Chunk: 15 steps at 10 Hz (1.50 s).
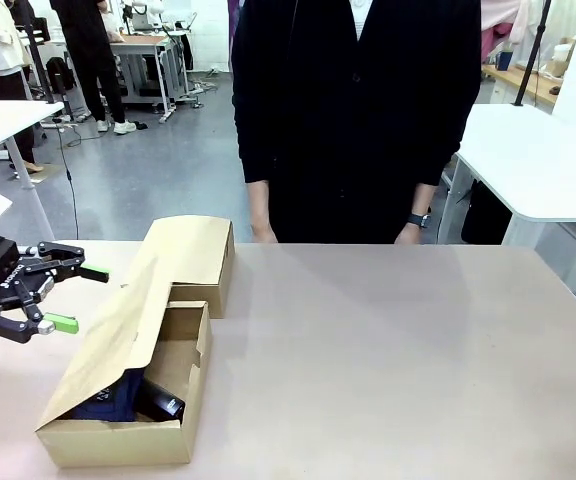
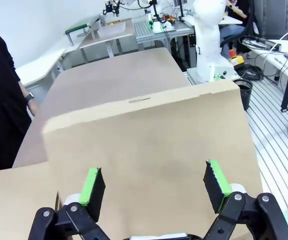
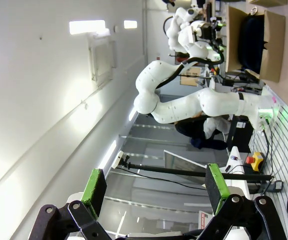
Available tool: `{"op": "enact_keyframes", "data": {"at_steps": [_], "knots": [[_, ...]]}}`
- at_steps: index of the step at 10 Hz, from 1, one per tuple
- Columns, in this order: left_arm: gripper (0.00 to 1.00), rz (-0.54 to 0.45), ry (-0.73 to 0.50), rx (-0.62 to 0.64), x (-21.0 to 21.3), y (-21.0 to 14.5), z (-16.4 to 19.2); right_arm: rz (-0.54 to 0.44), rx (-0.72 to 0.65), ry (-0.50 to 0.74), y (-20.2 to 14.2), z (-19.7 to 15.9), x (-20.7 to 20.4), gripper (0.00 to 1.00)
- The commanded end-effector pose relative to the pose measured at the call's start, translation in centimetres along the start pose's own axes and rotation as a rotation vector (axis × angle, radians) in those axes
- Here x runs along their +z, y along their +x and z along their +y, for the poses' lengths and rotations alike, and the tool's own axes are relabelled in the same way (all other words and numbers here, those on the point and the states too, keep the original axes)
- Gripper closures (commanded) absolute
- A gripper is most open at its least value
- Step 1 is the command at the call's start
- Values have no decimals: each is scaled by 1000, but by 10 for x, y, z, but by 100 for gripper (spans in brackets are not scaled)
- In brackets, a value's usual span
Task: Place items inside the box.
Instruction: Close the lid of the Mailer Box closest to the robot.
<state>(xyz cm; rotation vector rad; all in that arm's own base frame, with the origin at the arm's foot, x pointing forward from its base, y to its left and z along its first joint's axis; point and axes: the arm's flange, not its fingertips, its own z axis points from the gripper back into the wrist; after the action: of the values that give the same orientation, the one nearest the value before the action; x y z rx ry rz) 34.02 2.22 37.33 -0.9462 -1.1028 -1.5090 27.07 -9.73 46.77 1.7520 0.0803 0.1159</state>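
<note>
The box [image 1: 158,330] lies on the surface [image 1: 388,360], its lid [image 1: 118,330] half lowered over a navy pencil case [image 1: 108,400] and a black item [image 1: 163,405] inside. Left pincer [image 1: 68,298] stands spread beside the lid, holding nothing; right pincer [image 3: 154,187] likewise spread, empty. Cardboard judged light, stiff yet creasable; best taken at the lid's free edge.

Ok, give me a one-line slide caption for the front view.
Left gripper open beside the cardboard box, its lid half-closed over dark items, person waiting across the table.
</note>
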Motion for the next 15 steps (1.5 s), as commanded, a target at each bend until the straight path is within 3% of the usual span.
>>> {"op": "enact_keyframes", "data": {"at_steps": [1,5,9,15], "knots": [[0,-2,-7,0,-3,0,0,5,-20,-11,-2,3,1,0],[0,-91,125,8,-64,-10,-15,5,-20,-11,-2,3,1,0],[0,8,118,43,-82,-37,-19,5,-20,-11,-2,3,1,0],[0,154,83,-11,-85,-73,-34,5,-20,-11,-2,3,1,0]]}}
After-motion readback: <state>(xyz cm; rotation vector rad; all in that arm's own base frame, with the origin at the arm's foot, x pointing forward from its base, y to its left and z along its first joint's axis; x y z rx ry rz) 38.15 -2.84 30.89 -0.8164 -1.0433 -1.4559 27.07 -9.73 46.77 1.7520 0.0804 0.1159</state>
